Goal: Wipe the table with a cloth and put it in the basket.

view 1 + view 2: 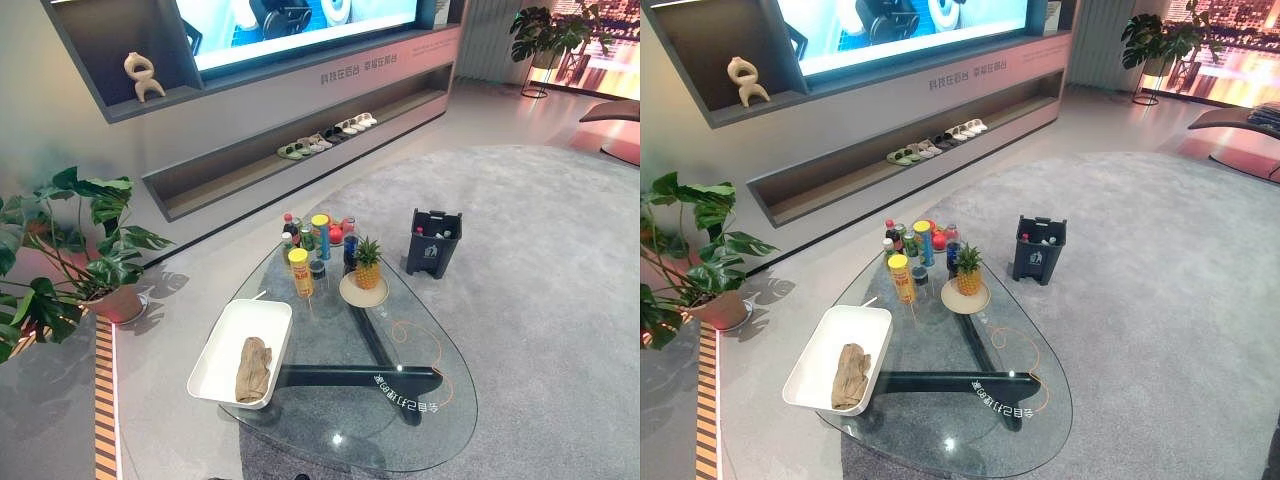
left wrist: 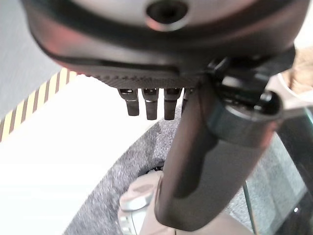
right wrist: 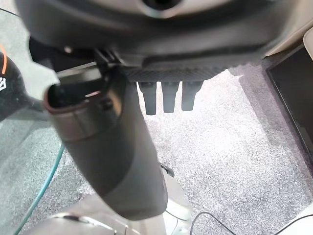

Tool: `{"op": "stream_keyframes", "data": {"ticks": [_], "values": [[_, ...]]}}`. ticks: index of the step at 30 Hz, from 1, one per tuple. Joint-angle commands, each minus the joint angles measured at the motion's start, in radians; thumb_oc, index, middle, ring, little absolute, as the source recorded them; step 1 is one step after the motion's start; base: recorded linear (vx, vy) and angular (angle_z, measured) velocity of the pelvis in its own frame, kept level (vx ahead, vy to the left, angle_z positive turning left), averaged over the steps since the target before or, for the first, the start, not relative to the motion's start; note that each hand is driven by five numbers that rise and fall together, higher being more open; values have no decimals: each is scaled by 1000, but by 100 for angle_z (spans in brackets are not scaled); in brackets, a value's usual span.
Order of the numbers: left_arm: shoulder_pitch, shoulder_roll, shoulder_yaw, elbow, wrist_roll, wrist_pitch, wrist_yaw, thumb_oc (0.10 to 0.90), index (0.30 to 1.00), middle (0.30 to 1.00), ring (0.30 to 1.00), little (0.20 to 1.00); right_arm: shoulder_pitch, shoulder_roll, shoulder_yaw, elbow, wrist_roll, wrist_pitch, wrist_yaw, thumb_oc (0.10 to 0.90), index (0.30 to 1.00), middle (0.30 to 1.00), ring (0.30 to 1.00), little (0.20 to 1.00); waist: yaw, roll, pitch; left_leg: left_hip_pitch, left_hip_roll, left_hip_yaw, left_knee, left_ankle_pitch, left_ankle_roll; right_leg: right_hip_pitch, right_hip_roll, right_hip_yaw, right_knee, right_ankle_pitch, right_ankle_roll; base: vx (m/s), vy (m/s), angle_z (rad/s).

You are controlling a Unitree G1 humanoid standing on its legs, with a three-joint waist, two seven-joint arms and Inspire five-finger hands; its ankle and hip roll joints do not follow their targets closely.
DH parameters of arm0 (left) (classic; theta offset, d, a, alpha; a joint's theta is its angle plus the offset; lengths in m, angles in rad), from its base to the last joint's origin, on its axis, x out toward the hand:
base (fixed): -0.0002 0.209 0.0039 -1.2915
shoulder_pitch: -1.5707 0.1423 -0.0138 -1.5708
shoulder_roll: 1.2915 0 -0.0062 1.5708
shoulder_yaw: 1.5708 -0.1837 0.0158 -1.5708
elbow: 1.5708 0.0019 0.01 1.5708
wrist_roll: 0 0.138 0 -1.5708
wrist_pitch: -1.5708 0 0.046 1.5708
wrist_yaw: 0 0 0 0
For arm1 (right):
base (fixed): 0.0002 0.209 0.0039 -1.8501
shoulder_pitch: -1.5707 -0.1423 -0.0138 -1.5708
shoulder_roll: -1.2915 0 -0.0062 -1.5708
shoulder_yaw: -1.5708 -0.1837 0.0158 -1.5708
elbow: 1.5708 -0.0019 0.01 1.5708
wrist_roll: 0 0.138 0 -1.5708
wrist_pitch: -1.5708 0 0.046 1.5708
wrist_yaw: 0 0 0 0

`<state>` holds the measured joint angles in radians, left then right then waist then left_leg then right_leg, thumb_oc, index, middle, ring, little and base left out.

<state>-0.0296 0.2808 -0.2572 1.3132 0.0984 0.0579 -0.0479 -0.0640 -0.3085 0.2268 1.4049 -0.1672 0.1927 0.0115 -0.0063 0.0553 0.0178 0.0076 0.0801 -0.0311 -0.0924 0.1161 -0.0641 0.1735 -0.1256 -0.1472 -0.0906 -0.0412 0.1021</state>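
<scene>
Brown cloth lies crumpled in the white basket at the near left of the glass table. Reaching for it carelessly could shove the basket off the table's edge, since part of it overhangs. Left hand and right hand hang off the table, fingers straight and relaxed, holding and touching nothing.

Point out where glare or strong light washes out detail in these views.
Left eye view: the wall screen glares white; a highlight sits on the glass table. Left wrist view: the floor past the left robot hand is blown white. Right wrist view: carpet brightest beyond the right robot hand.
</scene>
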Motion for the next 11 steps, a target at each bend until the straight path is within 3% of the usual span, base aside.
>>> {"op": "stream_keyframes", "data": {"ticks": [1,11], "values": [[-98,37,1,22,47,-2,33,800,900,900,900,900,-73,-3,35,28,-21,21,0,800,900,900,900,900,7,-30,48,104,-48,87,5,-142,15,-45,10,13,15,50,7,-6,0,-10],[-100,32,-13,15,48,-28,40,800,900,900,900,900,-75,4,61,20,-27,15,15,800,900,900,900,900,5,-37,56,101,-41,92,5,-141,11,-47,10,16,9,56,9,-1,0,-3]]}}
